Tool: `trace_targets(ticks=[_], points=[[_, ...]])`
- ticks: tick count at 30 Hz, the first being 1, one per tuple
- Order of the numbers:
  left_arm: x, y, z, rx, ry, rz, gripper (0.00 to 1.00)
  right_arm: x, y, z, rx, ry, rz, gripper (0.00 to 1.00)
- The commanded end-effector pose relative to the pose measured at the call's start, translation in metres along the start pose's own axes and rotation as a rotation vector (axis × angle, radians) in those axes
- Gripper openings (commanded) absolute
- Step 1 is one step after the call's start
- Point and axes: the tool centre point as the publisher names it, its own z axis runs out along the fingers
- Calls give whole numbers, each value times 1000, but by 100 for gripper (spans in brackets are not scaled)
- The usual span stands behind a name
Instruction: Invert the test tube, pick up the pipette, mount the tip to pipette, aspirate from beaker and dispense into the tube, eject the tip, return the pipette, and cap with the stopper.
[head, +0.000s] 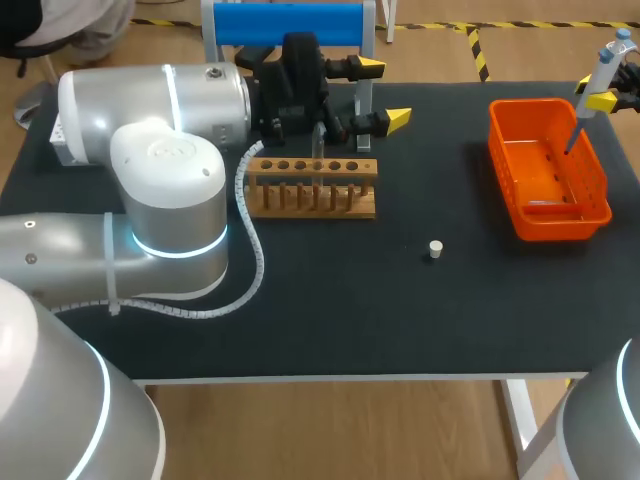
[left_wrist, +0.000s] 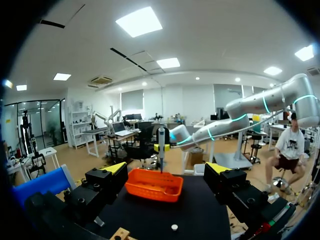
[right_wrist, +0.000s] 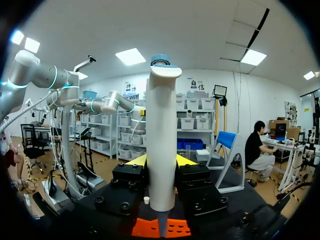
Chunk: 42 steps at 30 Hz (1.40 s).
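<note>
Pipette pinched in right hand over orange basket, left hand spread by wooden rack

Black table, wooden tube rack, orange basket well apart, small white stopper, seemingly upright, between them

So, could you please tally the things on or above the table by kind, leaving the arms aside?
rack: 1
tube: 1
basket: 1
stopper: 1
pipette: 1
stand: 1
box: 1
Total: 7, not counting what lies in the basket, too small to tell.
</note>
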Motion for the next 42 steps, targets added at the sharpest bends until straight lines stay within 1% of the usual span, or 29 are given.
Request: trace_targets(ticks=[1,9,12,14,16,19,23,25,32,36,38,42], points=[[0,0,1,1,-2,-1,100,-1,0,-2,3,5,0,0],[0,0,1,1,-2,-1,100,-1,0,-2,3,5,0,0],[0,0,1,1,-2,-1,100,5,10,5,3,-8,0,0],[0,0,1,1,-2,-1,100,10,16,12,17,-13,-9,0],[0,0,1,1,-2,-1,100,14,22,19,23,-18,-19,0],[0,0,1,1,-2,-1,100,23,26,35,59,-20,-60,0],[0,0,1,1,-2,-1,100,28,24,55,54,-32,-43,0],[0,0,1,1,-2,-1,100,30,23,65,67,-38,-51,0],[0,0,1,1,-2,-1,100,35,25,103,68,-28,-57,0],[0,0,1,1,-2,-1,100,36,30,122,54,-29,-50,0],[0,0,1,1,-2,-1,100,36,33,131,56,-18,-62,0],[0,0,1,1,-2,-1,100,36,37,145,36,-25,-58,0]])
